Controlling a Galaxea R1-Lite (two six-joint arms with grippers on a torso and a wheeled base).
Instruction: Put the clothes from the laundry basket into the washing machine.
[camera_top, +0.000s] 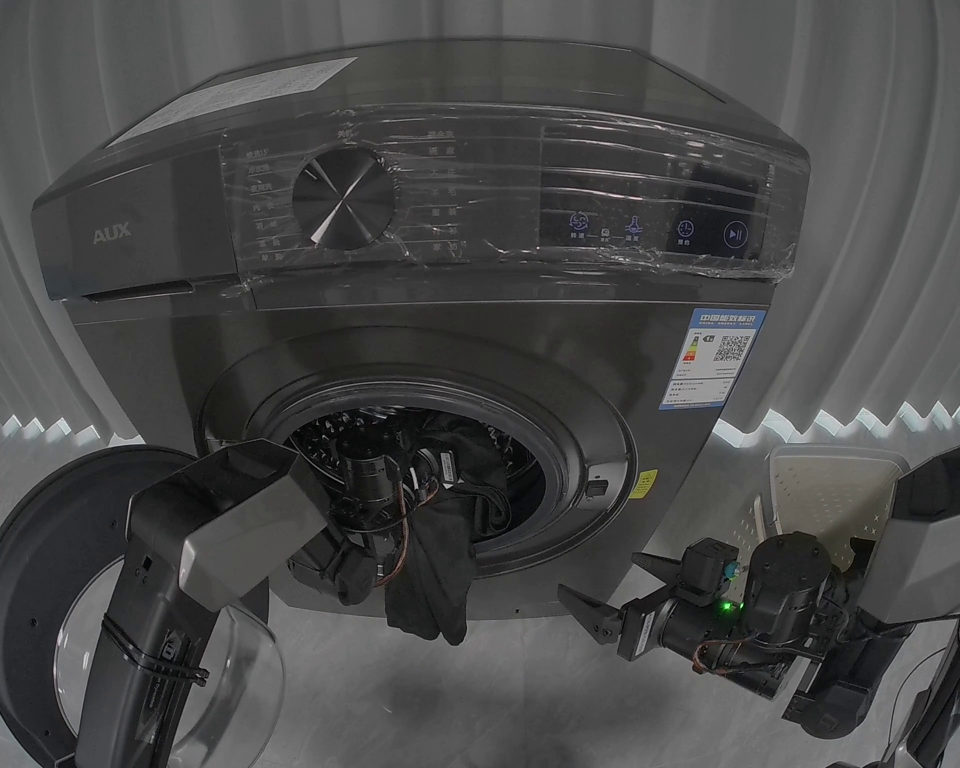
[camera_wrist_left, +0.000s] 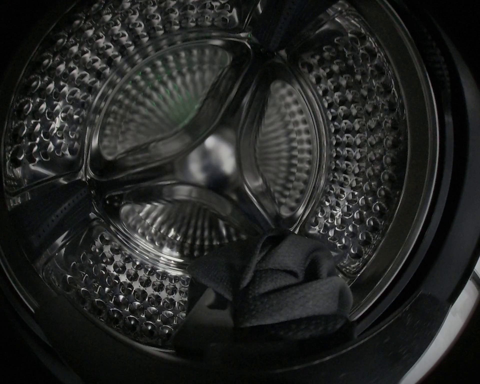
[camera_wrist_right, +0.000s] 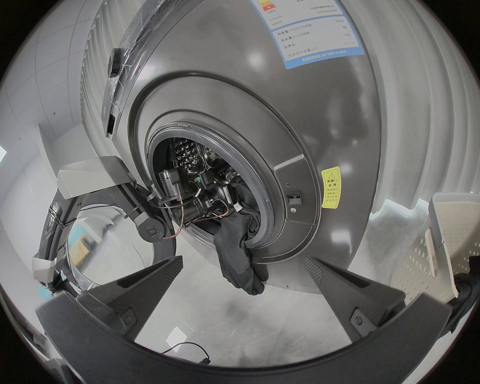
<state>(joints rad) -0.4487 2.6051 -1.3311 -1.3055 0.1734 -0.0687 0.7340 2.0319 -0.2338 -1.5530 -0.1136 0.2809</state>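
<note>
The grey washing machine (camera_top: 420, 330) stands with its round door (camera_top: 60, 560) swung open to the left. My left arm's wrist (camera_top: 370, 480) is inside the opening, and its gripper end is hidden in the drum (camera_wrist_left: 165, 100). A dark garment (camera_top: 430, 580) lies partly on the drum floor (camera_wrist_left: 280, 290) and hangs out over the lower rim (camera_wrist_right: 237, 255). My right gripper (camera_top: 615, 590) is open and holds nothing, low to the right of the opening, beside the white laundry basket (camera_top: 830, 490). From the right wrist view, its two fingers (camera_wrist_right: 150, 285) frame the hanging garment.
The perforated laundry basket (camera_wrist_right: 450, 235) stands at the machine's right, against the pleated curtain. The open door's glass bowl (camera_top: 210, 680) sits under my left arm. A thin cable (camera_wrist_right: 185, 345) lies on the grey floor in front of the machine.
</note>
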